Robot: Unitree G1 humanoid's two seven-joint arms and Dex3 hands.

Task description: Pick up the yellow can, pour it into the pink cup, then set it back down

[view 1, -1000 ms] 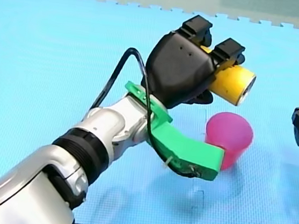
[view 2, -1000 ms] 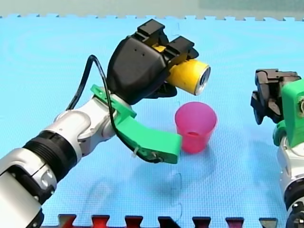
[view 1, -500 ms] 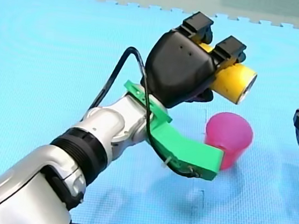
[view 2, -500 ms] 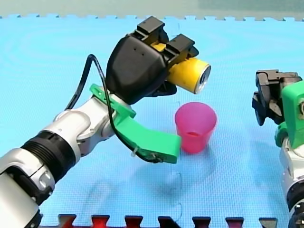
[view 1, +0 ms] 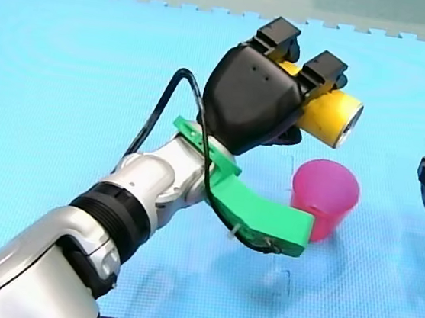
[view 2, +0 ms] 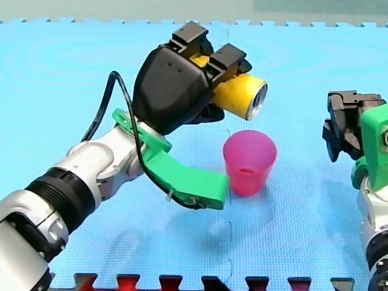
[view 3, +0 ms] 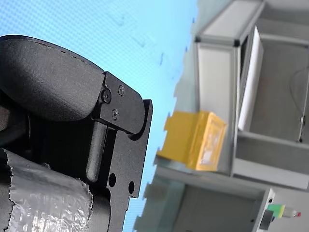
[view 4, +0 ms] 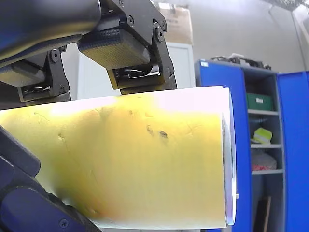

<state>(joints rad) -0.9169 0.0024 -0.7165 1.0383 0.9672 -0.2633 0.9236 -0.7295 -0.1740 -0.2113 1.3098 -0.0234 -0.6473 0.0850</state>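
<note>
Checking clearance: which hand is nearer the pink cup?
Left. The left hand holds the yellow can tipped just above the pink cup; the right hand is apart, off to its right.

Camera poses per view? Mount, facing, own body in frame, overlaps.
First head view: head, looking down at blue mat; left hand holds yellow can sideways above pink cup.
Second head view: same scene, slightly offset; right hand at right edge.
First wrist view: wrist, past a black hand, across mat toward shelving.
Second wrist view: left wrist, close on can under fingers.
Shared: can in head and second-wrist views.
</note>
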